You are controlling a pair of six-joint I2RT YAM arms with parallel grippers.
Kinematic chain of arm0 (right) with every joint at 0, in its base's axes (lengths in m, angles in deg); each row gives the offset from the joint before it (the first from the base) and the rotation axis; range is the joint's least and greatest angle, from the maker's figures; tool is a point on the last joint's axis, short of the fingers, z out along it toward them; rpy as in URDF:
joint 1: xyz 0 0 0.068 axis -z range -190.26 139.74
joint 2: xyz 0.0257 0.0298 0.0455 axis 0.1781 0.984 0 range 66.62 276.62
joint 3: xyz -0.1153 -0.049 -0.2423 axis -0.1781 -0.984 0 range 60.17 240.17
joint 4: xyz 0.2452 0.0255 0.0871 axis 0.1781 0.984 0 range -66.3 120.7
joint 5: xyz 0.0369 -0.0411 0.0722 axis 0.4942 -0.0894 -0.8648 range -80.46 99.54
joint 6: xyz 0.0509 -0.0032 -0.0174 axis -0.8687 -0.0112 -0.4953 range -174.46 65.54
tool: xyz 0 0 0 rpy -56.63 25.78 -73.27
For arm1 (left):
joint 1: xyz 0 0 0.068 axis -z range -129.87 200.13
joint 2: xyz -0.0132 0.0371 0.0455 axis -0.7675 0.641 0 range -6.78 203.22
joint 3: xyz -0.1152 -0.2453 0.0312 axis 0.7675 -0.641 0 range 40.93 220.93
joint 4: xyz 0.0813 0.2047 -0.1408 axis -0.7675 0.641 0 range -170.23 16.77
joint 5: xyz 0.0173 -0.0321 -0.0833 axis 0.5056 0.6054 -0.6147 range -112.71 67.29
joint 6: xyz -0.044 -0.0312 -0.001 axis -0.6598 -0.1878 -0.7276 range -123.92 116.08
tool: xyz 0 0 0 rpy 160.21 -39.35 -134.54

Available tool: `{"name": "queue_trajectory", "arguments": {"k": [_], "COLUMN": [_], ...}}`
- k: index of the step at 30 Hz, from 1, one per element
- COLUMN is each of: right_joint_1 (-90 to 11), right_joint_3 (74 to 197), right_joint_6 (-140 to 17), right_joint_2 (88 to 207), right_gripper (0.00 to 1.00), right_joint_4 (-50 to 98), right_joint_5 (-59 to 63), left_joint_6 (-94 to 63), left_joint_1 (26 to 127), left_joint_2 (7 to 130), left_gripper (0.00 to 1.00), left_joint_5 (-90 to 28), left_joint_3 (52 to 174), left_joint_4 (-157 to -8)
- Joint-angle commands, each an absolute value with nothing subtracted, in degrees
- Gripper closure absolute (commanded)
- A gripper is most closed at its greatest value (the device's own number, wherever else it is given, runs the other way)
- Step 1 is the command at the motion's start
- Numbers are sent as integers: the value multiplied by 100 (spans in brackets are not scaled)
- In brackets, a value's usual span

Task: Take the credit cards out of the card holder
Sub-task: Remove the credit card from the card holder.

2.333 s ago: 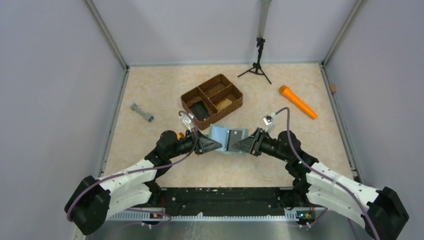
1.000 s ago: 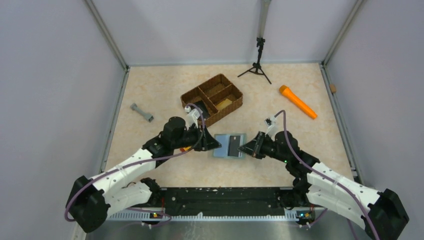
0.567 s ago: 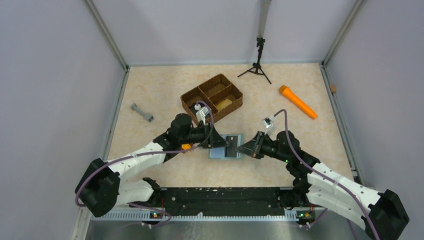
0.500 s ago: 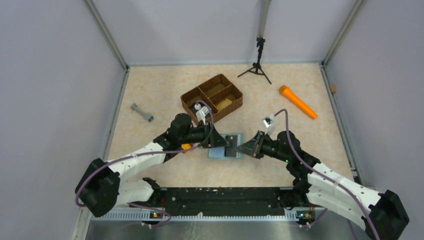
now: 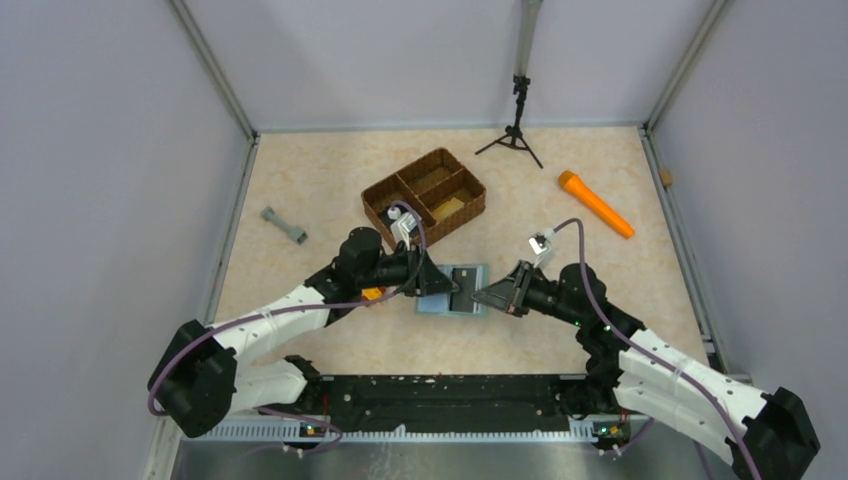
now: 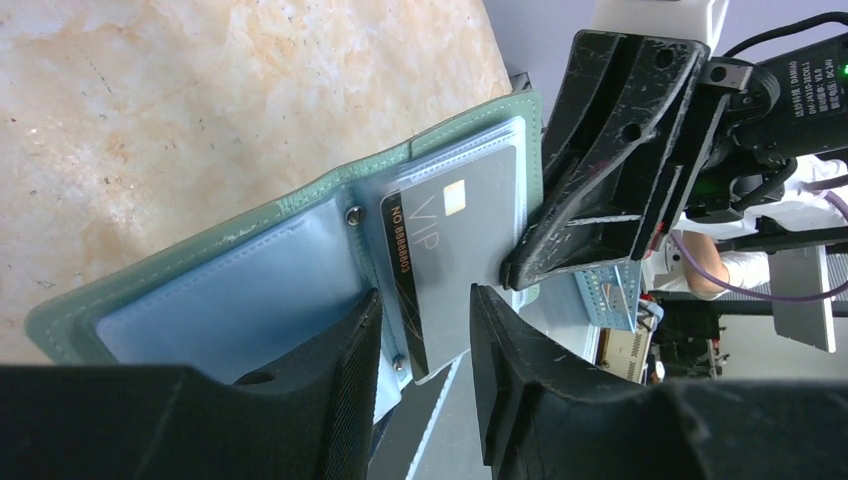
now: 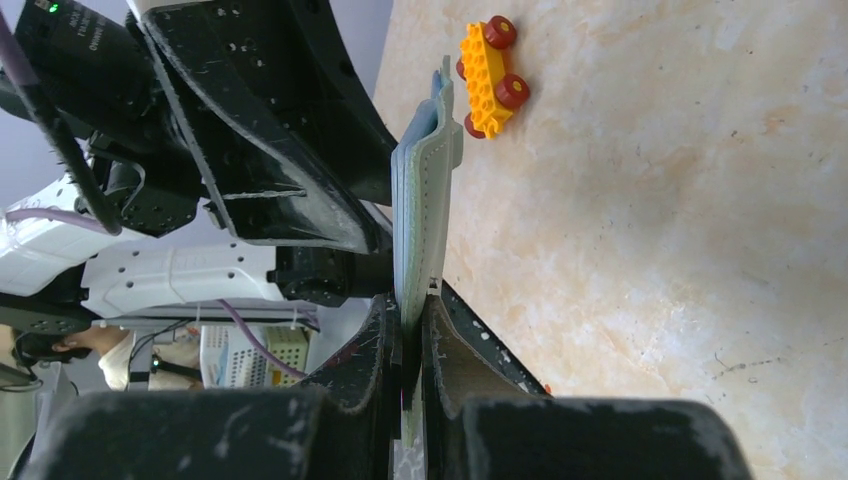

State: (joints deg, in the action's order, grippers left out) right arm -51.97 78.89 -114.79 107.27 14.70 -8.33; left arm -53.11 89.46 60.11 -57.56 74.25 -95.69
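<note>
The card holder [image 5: 462,305] is open and held well above the table between both arms. In the left wrist view it is grey-green with pale blue-clear pockets [image 6: 230,300]. A silvery grey credit card [image 6: 470,240] marked VIP, with a dark stripe, sits in its right pocket. My left gripper [image 6: 425,300] is open, its fingertips apart on either side of the card's lower end. My right gripper [image 7: 412,320] is shut on the holder's right edge, which shows edge-on [image 7: 425,200]. In the top view the left gripper [image 5: 438,284] and right gripper [image 5: 487,295] face each other across the holder.
A brown woven three-part basket [image 5: 425,198] stands just behind the holder. An orange toy car [image 5: 372,293] lies under the left arm and shows in the right wrist view [image 7: 488,65]. A grey dumbbell-like piece [image 5: 284,226], an orange cylinder [image 5: 595,203] and a small tripod [image 5: 516,125] lie farther off.
My left gripper has moved right, from the holder's left edge to over its open inside and the card. The holder has shifted slightly left. Over the last half second almost nothing moved.
</note>
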Motion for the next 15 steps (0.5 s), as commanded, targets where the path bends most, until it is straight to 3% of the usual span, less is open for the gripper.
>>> {"name": "queue_trajectory", "arguments": {"k": [1, 7, 10, 12, 15], "right_joint_1": [-5157, -5152, -5157, -5157, -5161], "right_joint_3": [7992, 7975, 7931, 7921, 7899], "right_joint_6": [-11572, -11624, -11707, -11741, -11771], "right_joint_2": [10536, 10567, 10579, 10574, 10564], "right_gripper": [100, 100, 100, 100, 100], "right_joint_4": [822, 725, 577, 519, 496], "right_joint_5": [-956, -1007, -1078, -1094, -1096], "left_joint_6": [-5141, -5268, -5722, -5967, -6165], "left_joint_1": [8982, 8979, 8977, 8971, 8963], "left_joint_2": [5861, 5858, 5951, 5998, 5895], "left_gripper": [59, 62, 76, 91, 98], "left_joint_5": [-5668, -5845, -6266, -6461, -6495], "left_joint_3": [7486, 7444, 7248, 7163, 7106], "left_joint_4": [-9469, -9669, -10582, -11147, -11395]}}
